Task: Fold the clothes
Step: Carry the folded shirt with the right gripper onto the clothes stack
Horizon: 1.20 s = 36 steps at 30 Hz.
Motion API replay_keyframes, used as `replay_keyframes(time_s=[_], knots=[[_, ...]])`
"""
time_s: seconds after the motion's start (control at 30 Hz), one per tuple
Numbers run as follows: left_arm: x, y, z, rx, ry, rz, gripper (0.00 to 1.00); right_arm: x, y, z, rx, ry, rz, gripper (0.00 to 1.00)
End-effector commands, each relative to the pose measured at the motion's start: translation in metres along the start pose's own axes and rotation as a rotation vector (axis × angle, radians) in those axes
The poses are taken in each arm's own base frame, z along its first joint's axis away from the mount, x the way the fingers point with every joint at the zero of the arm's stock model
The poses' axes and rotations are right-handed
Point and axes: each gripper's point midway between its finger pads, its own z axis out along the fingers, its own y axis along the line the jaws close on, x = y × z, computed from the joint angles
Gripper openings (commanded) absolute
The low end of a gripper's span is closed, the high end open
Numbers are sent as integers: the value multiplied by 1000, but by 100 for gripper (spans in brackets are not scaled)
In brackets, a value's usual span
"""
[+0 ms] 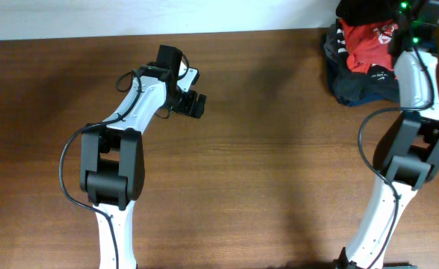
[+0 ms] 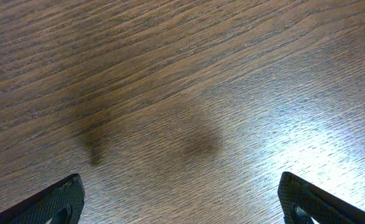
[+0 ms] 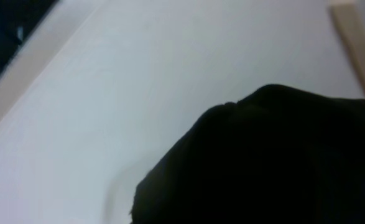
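While the left pincer [image 1: 193, 104] [image 2: 182, 200] hangs over the brown wood-grain table [image 1: 279, 149], its two black fingertips [image 2: 56, 203] stand at the far corners of its own camera's view, spread wide. Nothing lies between them, and under them there is only bare board with a soft shadow; they touch nothing.

The right pincer [image 1: 416, 10] is reached out to the far edge of the table, right at the rim of the overhead view. From above, its fingers are lost among dark shapes there (a small green light glows on the wrist), and its own camera does not show them either. Whether it is spread or clamped, and whether it has hold of any cloth, I cannot tell.

Just beside that pincer, towards the left arm, the large soft black fabric garment [image 1: 361, 9] [image 3: 275, 162] is bunched up. In the wrist view it looms close in front as a dark rounded mass against a white wall [image 3: 138, 74]. Below the black cloth, nearer the arm's base, lies a red t-shirt with white print [image 1: 365, 41] on top of dark navy folded garments [image 1: 361, 88], well apart from the left pincer.
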Motion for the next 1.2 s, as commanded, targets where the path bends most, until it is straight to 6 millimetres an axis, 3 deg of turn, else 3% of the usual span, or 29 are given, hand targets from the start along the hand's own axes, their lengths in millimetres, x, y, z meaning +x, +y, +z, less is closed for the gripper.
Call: replay_keyframes(time_s=[0.0,0.3,0.43,0.47,0.5,0.53,0.57,0.67,0.8,0.87,0.93,1.07,1.17], knots=[[3,3,6,-2,11,-14,99,-26,1,-21,-64,77,10,4],[-1,-6,5,49,-6,-23,99,10,-75,-78,170,405,156,4],[-1,-6,5,48,-5,-23,99,27,-90,-94,231,492,156,5],[-1,-6,5,48,-5,-23,99,31,-93,-98,242,513,154,16],[0,-6,5,48,-5,-23,99,38,-95,-103,253,544,142,42],[0,-6,5,48,-5,-23,99,42,-96,-108,260,570,128,54],[0,-6,5,49,-4,-23,99,44,-95,-112,263,586,115,57],[0,-6,5,49,-4,-23,99,31,-84,-131,258,606,49,60],[0,-6,5,49,-4,-23,99,-2,-47,-155,171,583,-204,61],[0,-6,5,49,-5,-24,99,-12,-25,-154,91,558,-415,63],[-1,-6,5,48,-5,-23,99,-17,-12,-140,53,505,-579,67],[-1,-6,5,48,-6,-23,99,-29,-7,-98,174,350,-802,74],[-1,-6,5,48,-7,-22,99,-24,4,-70,160,265,-869,80]])
